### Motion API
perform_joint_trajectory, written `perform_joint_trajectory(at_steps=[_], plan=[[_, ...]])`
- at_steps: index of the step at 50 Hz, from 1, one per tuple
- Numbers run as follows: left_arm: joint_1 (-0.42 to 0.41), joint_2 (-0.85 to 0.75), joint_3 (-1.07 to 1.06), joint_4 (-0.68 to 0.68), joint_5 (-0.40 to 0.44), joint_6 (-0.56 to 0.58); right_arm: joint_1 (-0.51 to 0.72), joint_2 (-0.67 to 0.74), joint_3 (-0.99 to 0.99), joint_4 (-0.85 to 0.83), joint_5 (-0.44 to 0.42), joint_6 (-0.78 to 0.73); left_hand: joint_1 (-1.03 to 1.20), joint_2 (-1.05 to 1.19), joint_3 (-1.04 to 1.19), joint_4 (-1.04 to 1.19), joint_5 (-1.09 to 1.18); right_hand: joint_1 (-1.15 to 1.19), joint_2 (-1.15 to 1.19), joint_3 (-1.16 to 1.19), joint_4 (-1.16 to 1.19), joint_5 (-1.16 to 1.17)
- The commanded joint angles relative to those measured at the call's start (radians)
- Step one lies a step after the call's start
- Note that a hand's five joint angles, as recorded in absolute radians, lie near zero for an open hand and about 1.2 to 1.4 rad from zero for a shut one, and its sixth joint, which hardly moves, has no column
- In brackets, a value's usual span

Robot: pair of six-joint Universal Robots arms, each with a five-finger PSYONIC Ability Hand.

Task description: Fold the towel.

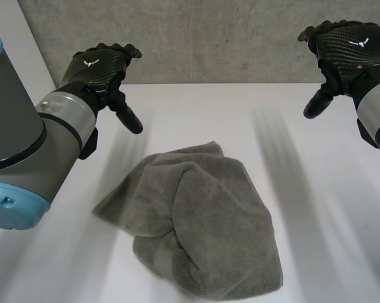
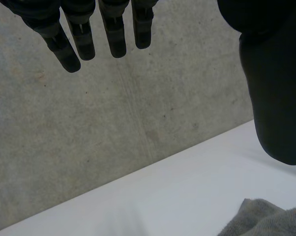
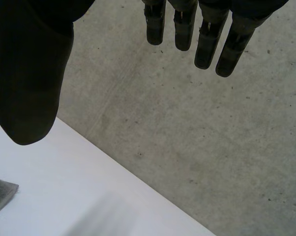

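Lying bunched on the surface (image 1: 316,189), the towel (image 1: 202,221) is well apart from left hand (image 1: 98,69) and right hand (image 1: 341,50), whose straight fingers (image 2: 116,39) hold nothing.

The towel (image 1: 202,214) is fuzzy matt cloth, the table (image 1: 316,189) smooth, the wall (image 1: 209,38) rough concrete.

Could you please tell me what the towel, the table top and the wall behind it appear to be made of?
Towel: soft grey terry-like cloth, matte, with a fuzzy nap and limp creases.
Table: smooth, plain white surface; perhaps laminate or painted board, I cannot tell which.
Wall: likely bare concrete, mottled grey with small pits.
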Motion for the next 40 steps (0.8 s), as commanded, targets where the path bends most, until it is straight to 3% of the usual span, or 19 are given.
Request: perform_joint_trajectory(at_steps=[1, 14, 19, 21, 24, 32, 40], plan=[[0.0, -0.002, 0.004, -0.021, -0.001, 0.002, -0.004, 0.001, 0.0, 0.001, -0.001, 0.018, -0.085, -0.084, -0.076, -0.087, -0.219, -0.026, -0.071, -0.063, -0.077, -0.053], [0.006, 0.012, 0.004, -0.022, 0.003, 0.016, 0.01, 0.004, 0.009, 0.014, -0.033, -0.001, -0.085, -0.084, -0.076, -0.087, -0.219, -0.026, -0.071, -0.063, -0.077, -0.053], [0.027, -0.002, 0.007, -0.027, 0.017, 0.046, 0.047, 0.027, 0.025, 0.109, -0.151, -0.07, -0.085, -0.084, -0.076, -0.087, -0.219, -0.026, -0.071, -0.063, -0.077, -0.053], [0.03, -0.014, 0.005, -0.024, 0.019, 0.068, 0.094, 0.058, 0.049, 0.182, -0.258, -0.149, -0.085, -0.084, -0.076, -0.087, -0.219, -0.026, -0.071, -0.063, -0.077, -0.053], [0.033, -0.086, 0.01, -0.016, 0.02, 0.12, 0.166, 0.084, 0.095, 0.212, -0.326, -0.249, -0.085, -0.084, -0.076, -0.087, -0.219, -0.026, -0.071, -0.063, -0.077, -0.053], [0.055, -0.285, 0.042, -0.021, 0.06, 0.217, 0.31, 0.168, 0.18, 0.222, -0.38, -0.435, -0.082, -0.081, -0.073, -0.084, -0.217, -0.026, -0.071, -0.063, -0.077, -0.053], [0.055, -0.373, 0.037, -0.045, 0.135, 0.241, 0.36, 0.281, 0.212, 0.216, -0.409, -0.478, -0.059, -0.058, -0.049, -0.061, -0.193, -0.026, -0.071, -0.063, -0.077, -0.053]])
